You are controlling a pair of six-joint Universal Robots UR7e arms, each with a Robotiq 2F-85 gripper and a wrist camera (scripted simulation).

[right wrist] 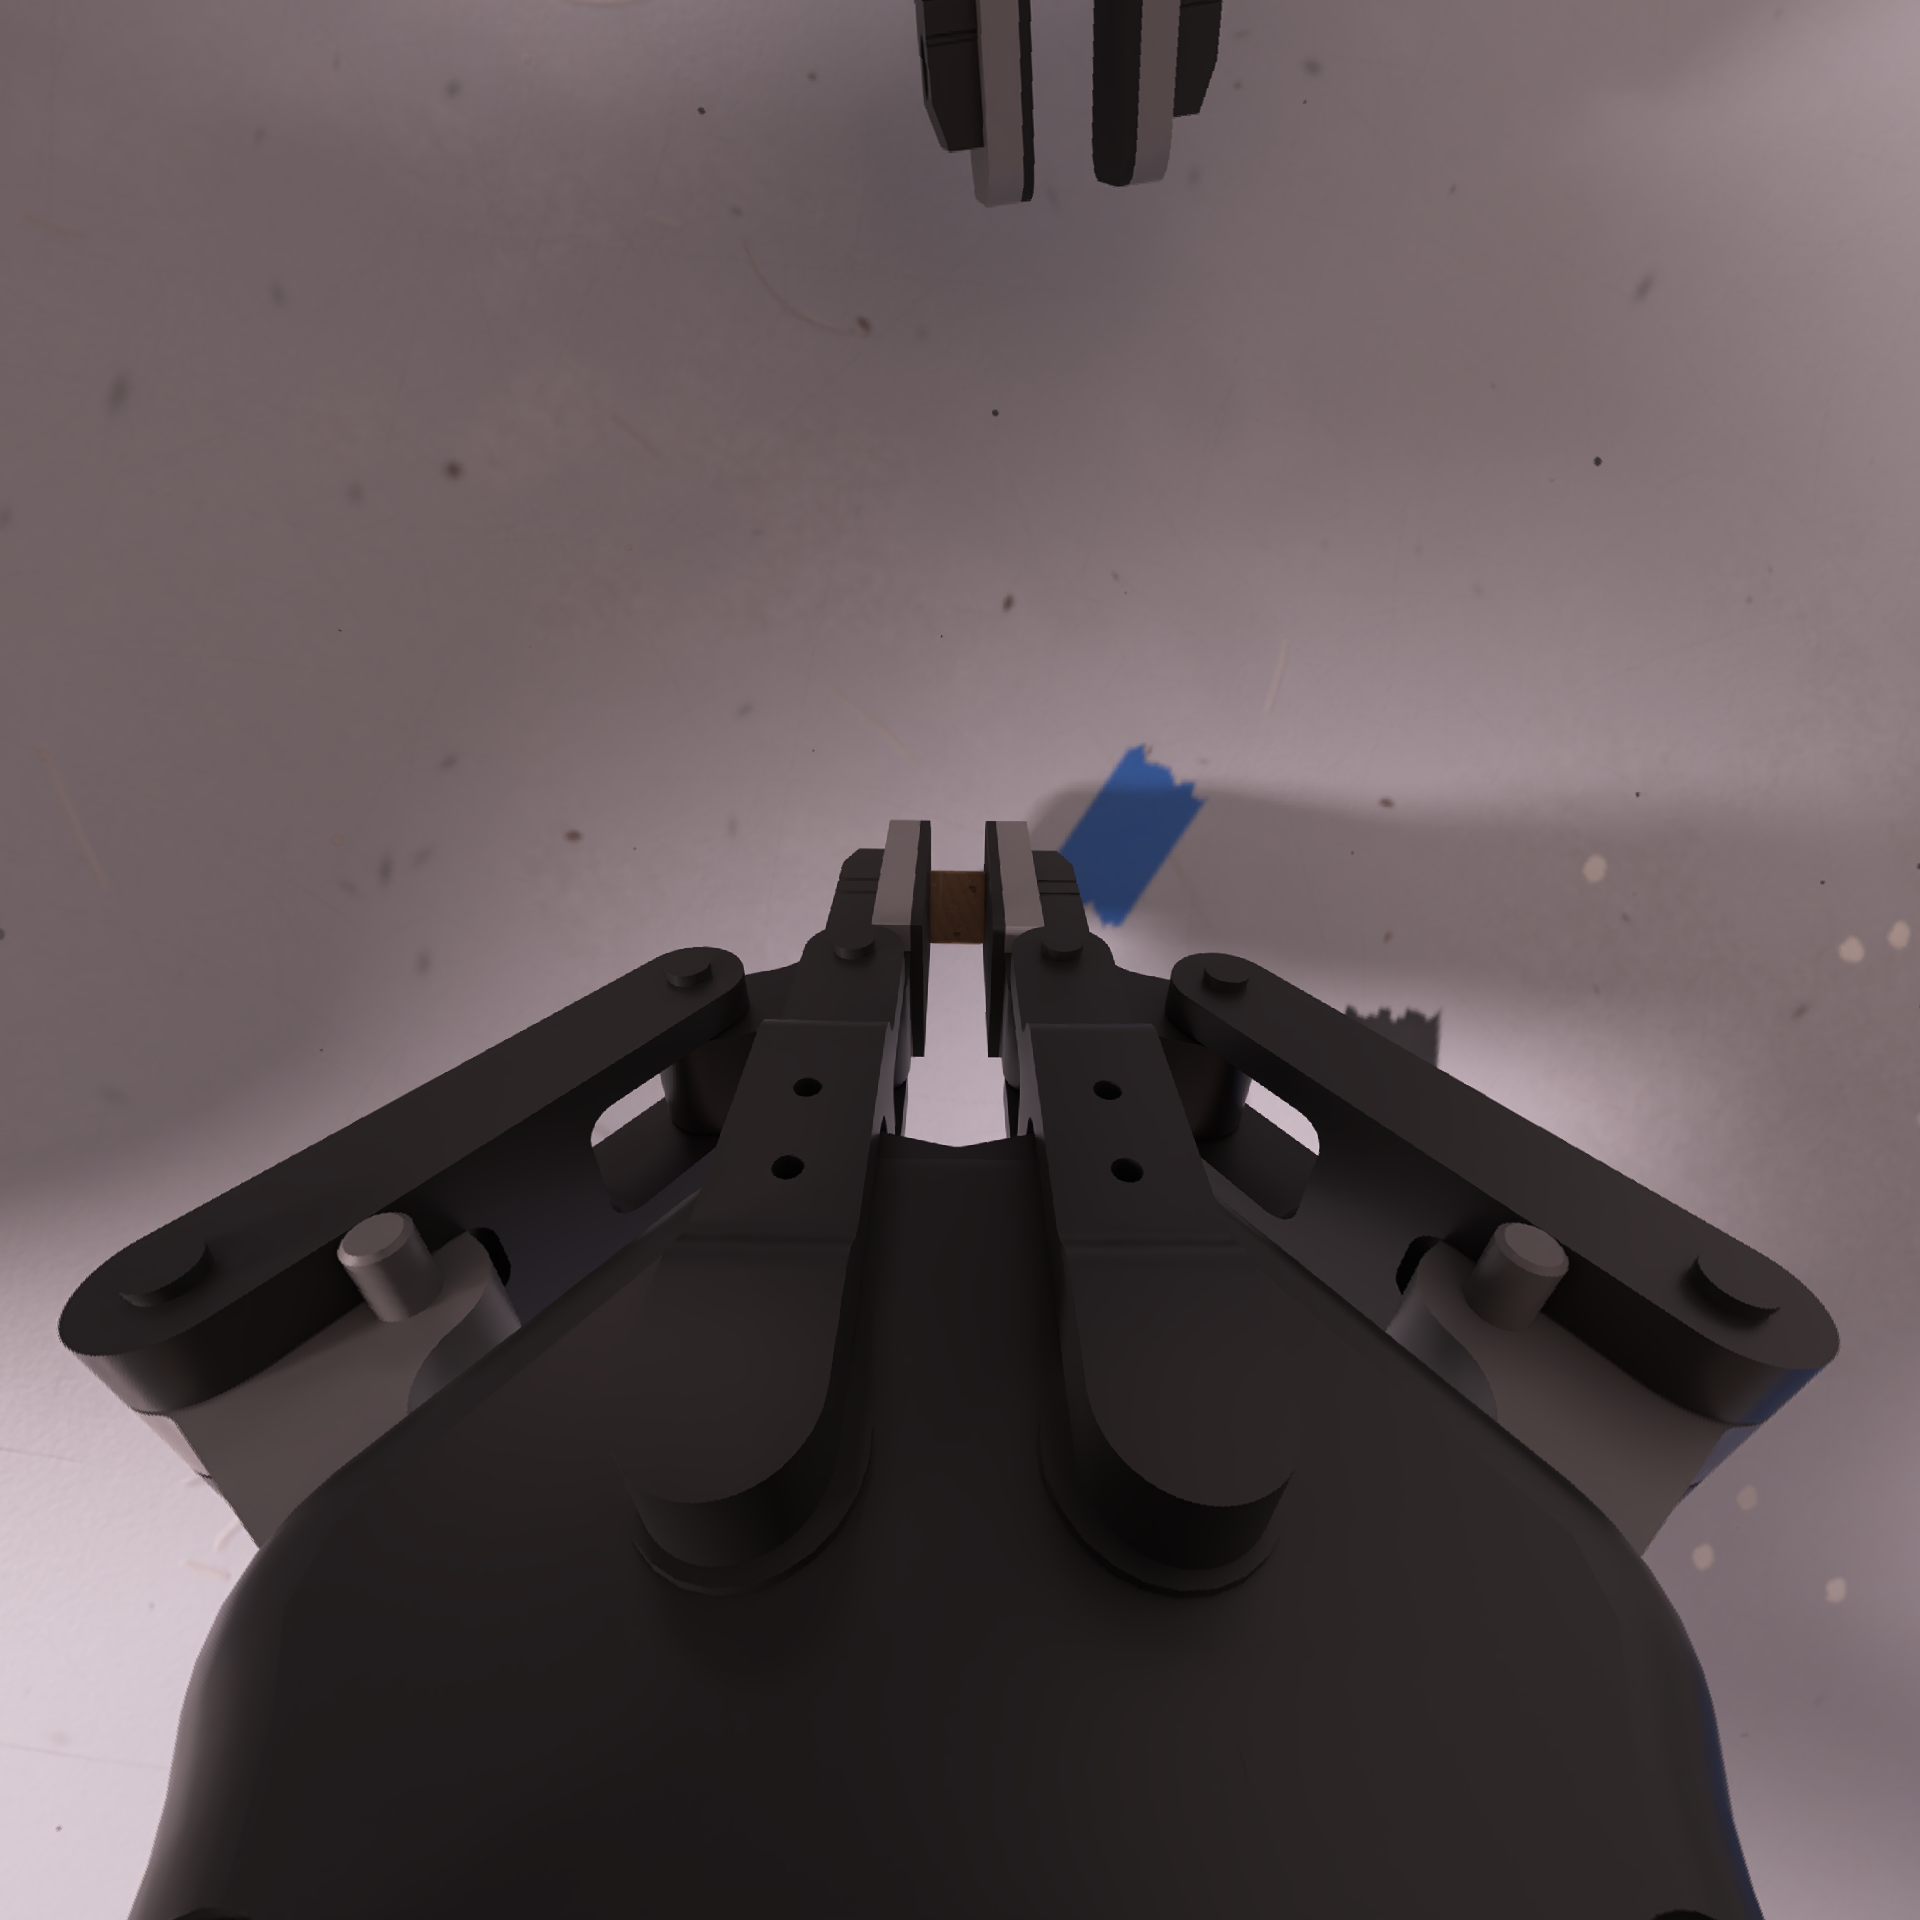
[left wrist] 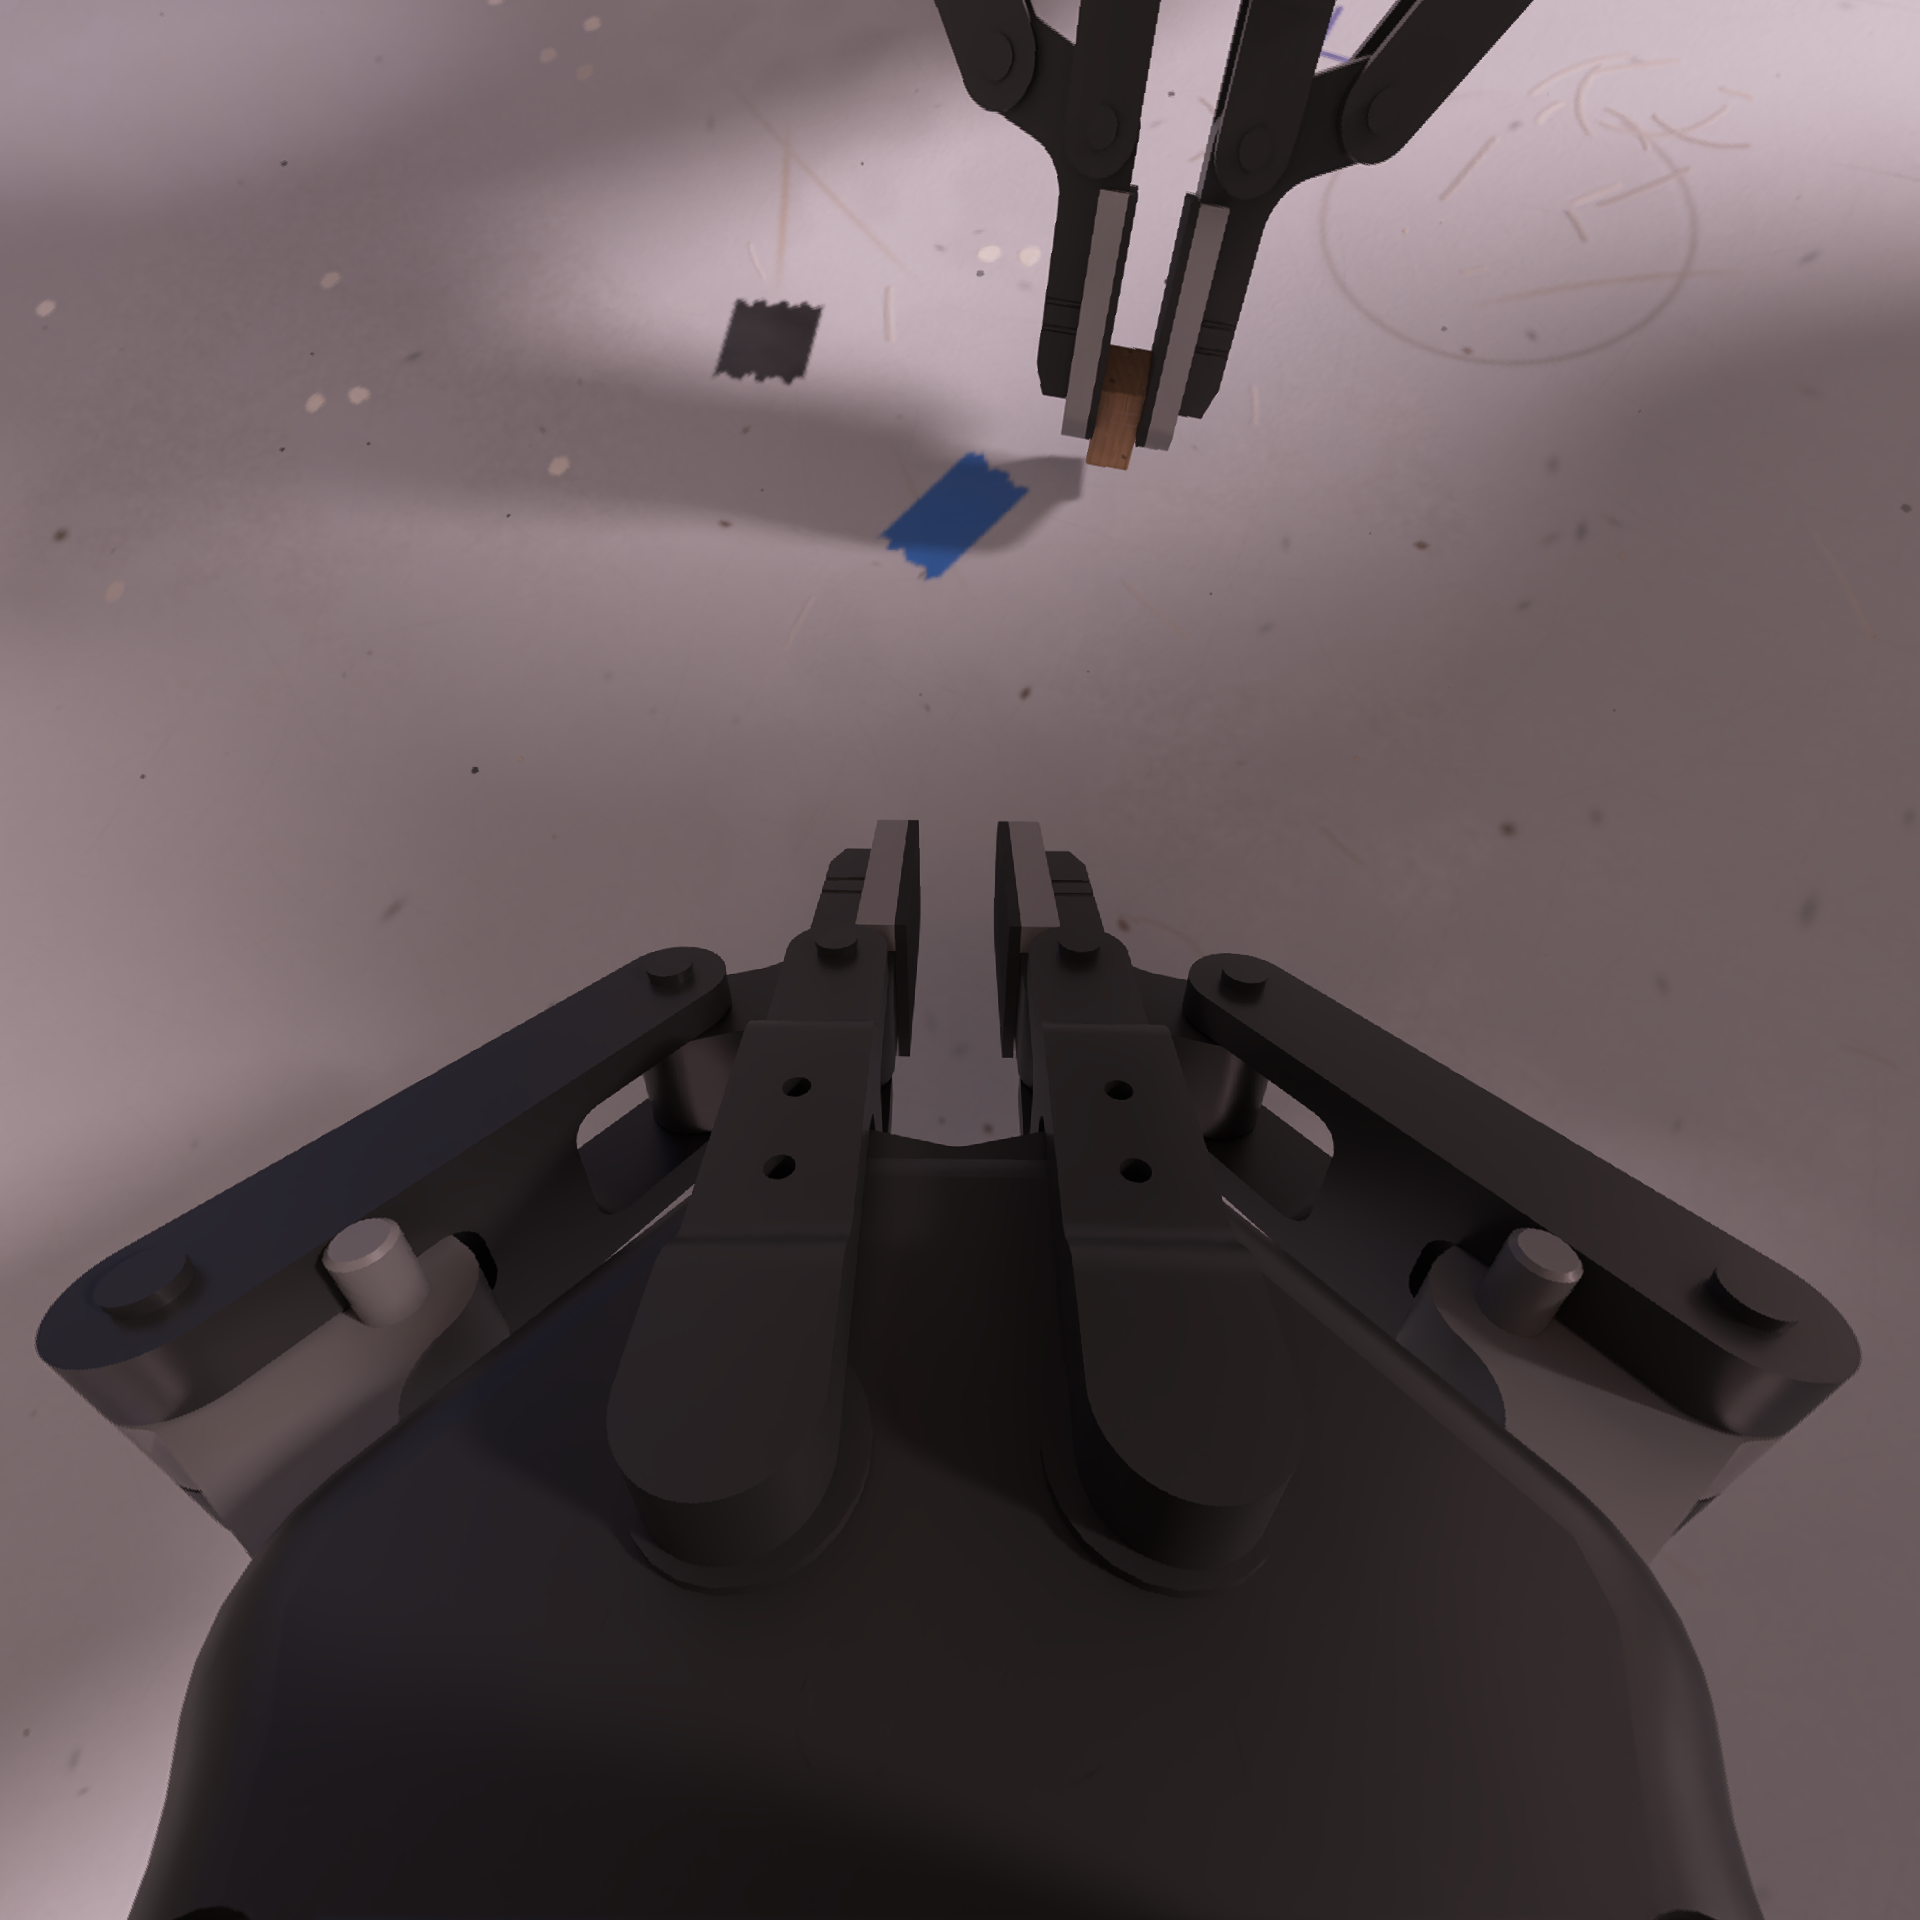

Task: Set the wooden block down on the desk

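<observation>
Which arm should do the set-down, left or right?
Right. The right gripper already clamps the wooden block above the desk, near the blue tape. The left gripper holds nothing.

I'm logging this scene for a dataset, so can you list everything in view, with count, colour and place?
wooden block: one, brown, clamped between the right tool's pads, above the desk
blue tape: one strip, blue, flat on the desk beside the block's shadow
black tape: one patch, black, flat on the desk beyond the blue strip
desk: one, pale grey, speckled and scratched
right tool: one, dark grey, shut on the block
left tool: one, dark grey, pads narrowly apart with nothing between them
</observation>
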